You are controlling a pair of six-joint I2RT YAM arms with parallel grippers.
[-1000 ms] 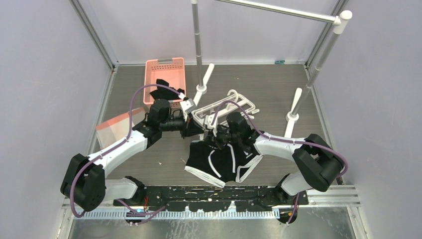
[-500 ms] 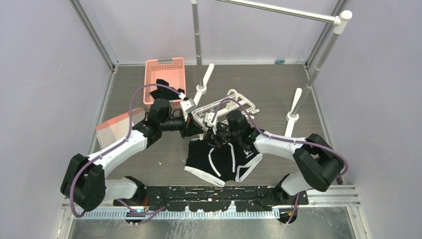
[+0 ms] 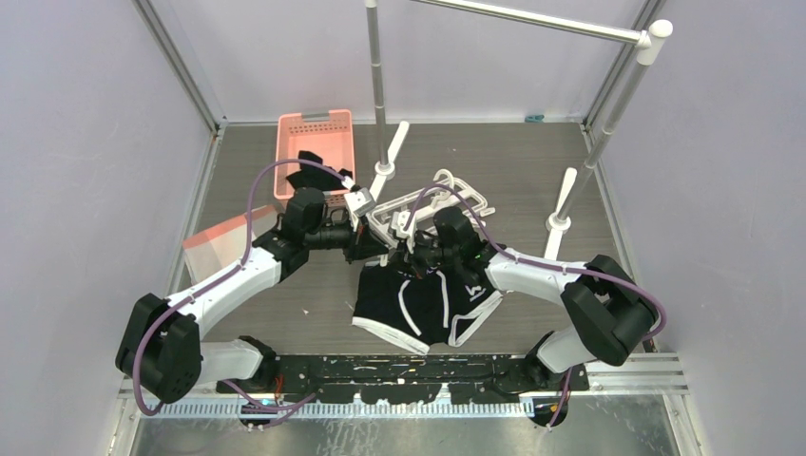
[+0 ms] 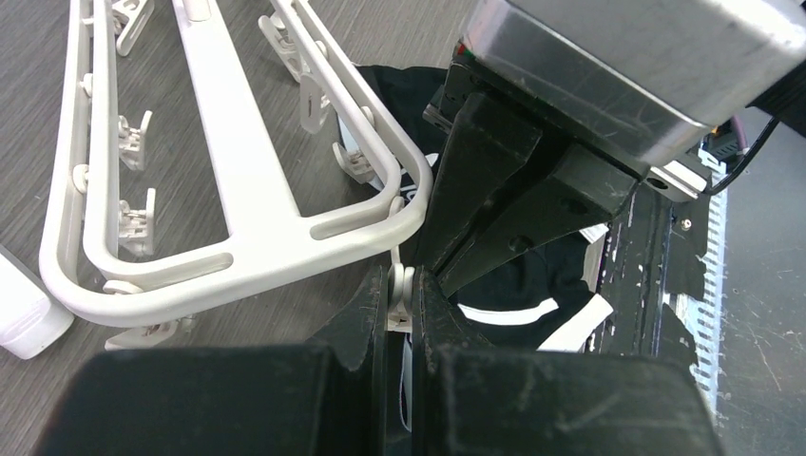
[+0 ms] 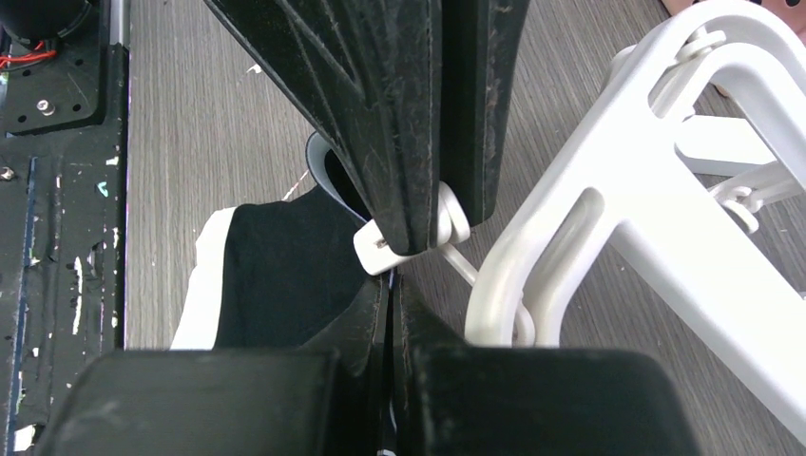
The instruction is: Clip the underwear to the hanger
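Table [image 3: 532,171], grey wood grain, with both arms converging at mid-table. The hanger's left end is held up off the table and its long axis runs roughly left to right, tilted a little away on the right side in the top view. The underwear [image 3: 418,302] is spread just on the near side of it, waistband toward the frame and legs toward the arm bases, and the waistband edge looks lifted off the table. Left gripper [image 4: 400,302] comes in from the left, jaws closed hard on the clip [image 5: 373,255] that dangles from the hanger's near corner. Judged from that, it is squeezing the clip's handles. Right gripper [image 5: 391,285] comes in from the right, jaws closed, and seems to pinch black fabric at the waistband, though the fabric between the pads is barely visible. Key relation: the right fingertips sit directly under the clip and just beside the left fingertips, nearly tip to tip. The pinched edge therefore lies on the near, lower side of the clip's mouth. Cannot tell whether fabric has entered the mouth. Likely next need: a short push of the edge up into the clip.
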